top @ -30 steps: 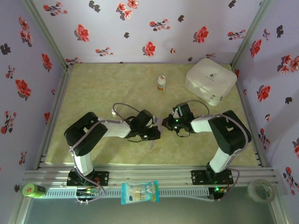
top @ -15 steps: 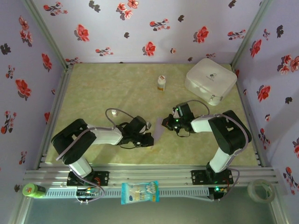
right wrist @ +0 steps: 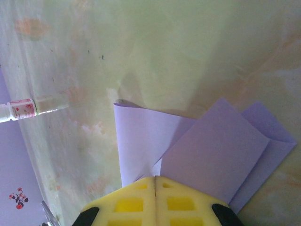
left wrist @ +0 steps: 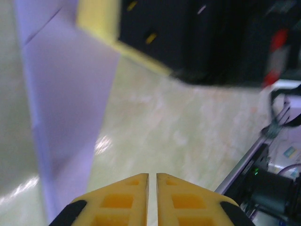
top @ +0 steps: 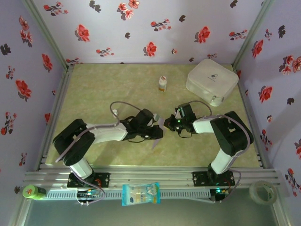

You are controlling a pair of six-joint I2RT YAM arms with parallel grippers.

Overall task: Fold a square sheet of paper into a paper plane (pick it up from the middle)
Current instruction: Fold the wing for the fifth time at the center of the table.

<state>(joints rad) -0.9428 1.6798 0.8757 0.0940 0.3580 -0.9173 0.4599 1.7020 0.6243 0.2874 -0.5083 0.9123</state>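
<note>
The square sheet of paper (top: 155, 141) is pale lavender and partly folded into overlapping layers. It lies mid-table between the two grippers. In the right wrist view the paper (right wrist: 207, 150) spreads away from my right gripper (right wrist: 155, 178), whose yellow jaws are shut on its near edge. From above, the right gripper (top: 168, 124) sits at the paper's right side. My left gripper (top: 159, 133) is close against its left side. In the left wrist view the left gripper (left wrist: 152, 175) shows only a thin slit with nothing in it, and the paper (left wrist: 66, 94) hangs to the left.
A white rounded case (top: 211, 81) stands at the back right. A small white bottle (top: 162, 84) stands behind the grippers. A blue-white snack packet (top: 140, 194) lies on the front rail, with a tape roll (top: 263, 190) at the front right. Flowered walls enclose the table.
The left arm drew back toward the near left, then returned to the paper's left side. Its jaws parted by a sliver. The right gripper stayed shut on the paper.
</note>
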